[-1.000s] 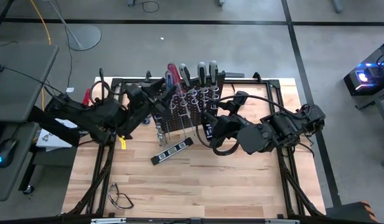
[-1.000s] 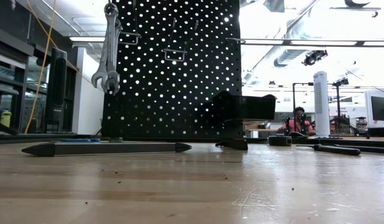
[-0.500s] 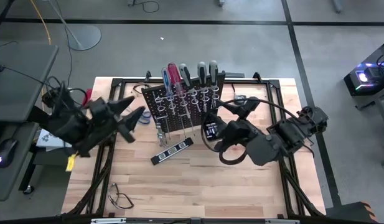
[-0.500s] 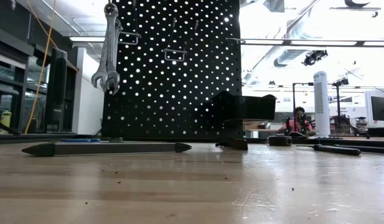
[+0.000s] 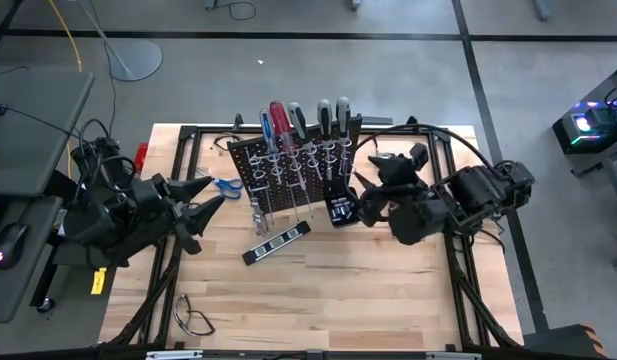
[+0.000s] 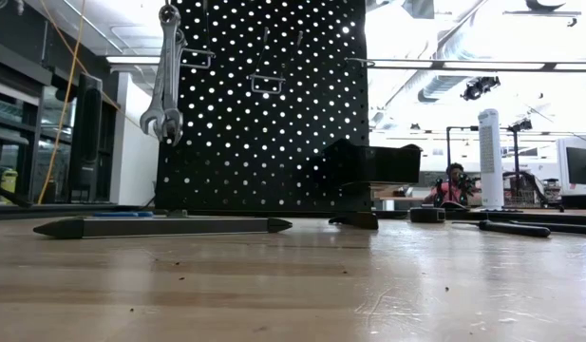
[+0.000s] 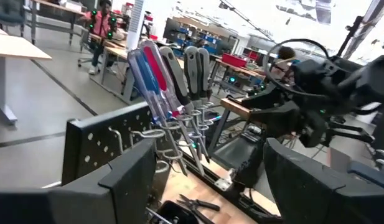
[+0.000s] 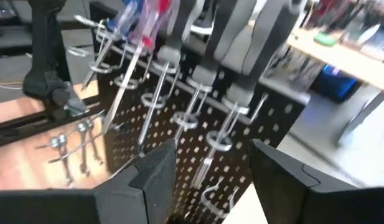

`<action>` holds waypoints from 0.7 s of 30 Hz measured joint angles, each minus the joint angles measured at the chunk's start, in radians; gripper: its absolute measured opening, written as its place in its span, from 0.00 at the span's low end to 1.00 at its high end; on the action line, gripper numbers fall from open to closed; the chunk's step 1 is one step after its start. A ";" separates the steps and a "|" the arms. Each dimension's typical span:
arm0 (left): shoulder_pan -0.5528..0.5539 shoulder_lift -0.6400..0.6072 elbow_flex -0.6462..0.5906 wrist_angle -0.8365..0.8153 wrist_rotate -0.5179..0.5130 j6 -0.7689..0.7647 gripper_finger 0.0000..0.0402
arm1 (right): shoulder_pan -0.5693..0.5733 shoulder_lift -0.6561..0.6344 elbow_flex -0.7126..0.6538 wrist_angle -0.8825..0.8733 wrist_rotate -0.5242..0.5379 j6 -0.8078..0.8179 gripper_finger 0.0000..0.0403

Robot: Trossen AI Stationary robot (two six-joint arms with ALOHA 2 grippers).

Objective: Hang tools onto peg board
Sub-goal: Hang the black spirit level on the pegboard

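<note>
The black peg board (image 5: pixel 293 165) stands upright at the table's far middle. Blue, red and grey-handled screwdrivers (image 5: pixel 298 120) stick down through its silver rings. Two silver wrenches (image 6: pixel 167 71) hang from a hook at its left end. Blue-handled scissors (image 5: pixel 225 185) lie flat on the table left of the board. Dark pliers (image 7: pixel 195 202) lie by the board's foot. My left gripper (image 5: pixel 203 200) stands open left of the board and points at it, with nothing between its fingers (image 7: pixel 129 180). My right gripper (image 5: pixel 362 200) is open on the board's right side and also holds nothing.
A long black bar (image 5: pixel 276 243) lies in front of the board, and a small black box (image 5: pixel 338 210) sits at its right foot. Clear safety glasses (image 5: pixel 193 318) lie near the front left corner. The dark pliers rest on the table to the right.
My left gripper has swung away from the peg board's left end toward the table's left and near edges, and it stays open. My right gripper has rolled about its own axis and drawn back a little toward the table's right edge.
</note>
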 joint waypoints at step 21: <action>0.028 0.003 0.000 -0.640 0.531 -0.949 0.68 | 0.060 0.001 -0.468 -0.038 -0.508 0.469 0.47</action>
